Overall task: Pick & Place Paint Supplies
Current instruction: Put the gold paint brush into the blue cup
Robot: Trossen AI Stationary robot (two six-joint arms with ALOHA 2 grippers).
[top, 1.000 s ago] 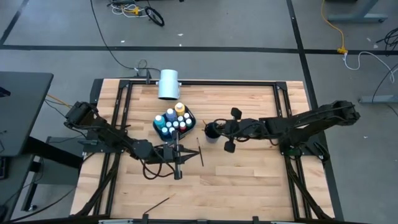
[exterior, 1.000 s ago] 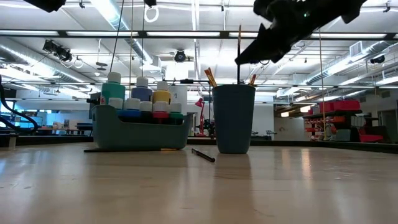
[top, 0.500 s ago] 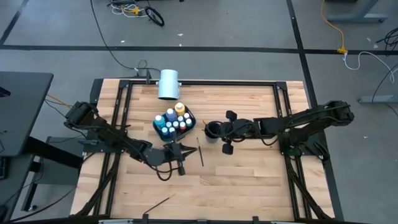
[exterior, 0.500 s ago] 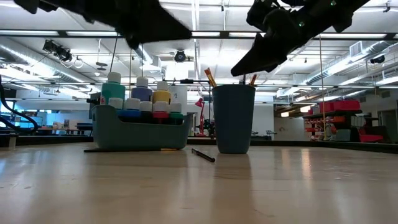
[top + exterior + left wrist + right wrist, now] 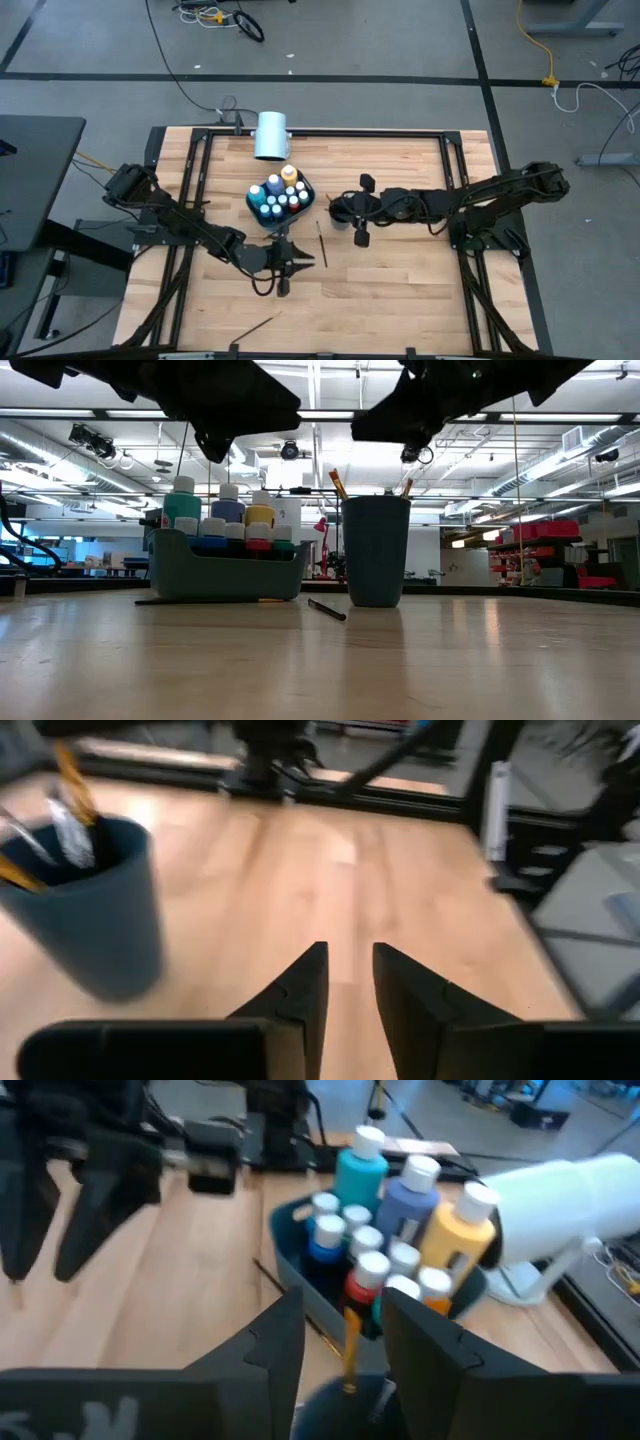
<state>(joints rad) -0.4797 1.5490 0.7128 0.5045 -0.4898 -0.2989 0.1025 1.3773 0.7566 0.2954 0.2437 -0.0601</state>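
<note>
About ten paint bottles [image 5: 280,196] stand packed in one dark caddy [image 5: 225,573] on the wooden surface [image 5: 400,290]. Beside it, a blue cup [image 5: 375,550] holds several brushes [image 5: 338,484]; one dark brush [image 5: 321,243] lies loose nearby. Left gripper [image 5: 283,268] fingers narrowly parted, empty. Right gripper [image 5: 357,205] fingers parted over the cup, holding nothing. No labels readable.

The desk [image 5: 400,290] is pale wood in narrow planks, framed in black. At its centre a dark teal caddy [image 5: 281,197] holds white-capped paint bottles [image 5: 400,1220] — turquoise, periwinkle blue, mustard yellow, red — and at about three o'clock from it stands a slate-blue cup [image 5: 375,550] with orange-handled brushes [image 5: 338,484]. A dark brush [image 5: 321,243] lies on the wood; both arms are black, and the cylinder [image 5: 271,135] at twelve o'clock is light blue.
</note>
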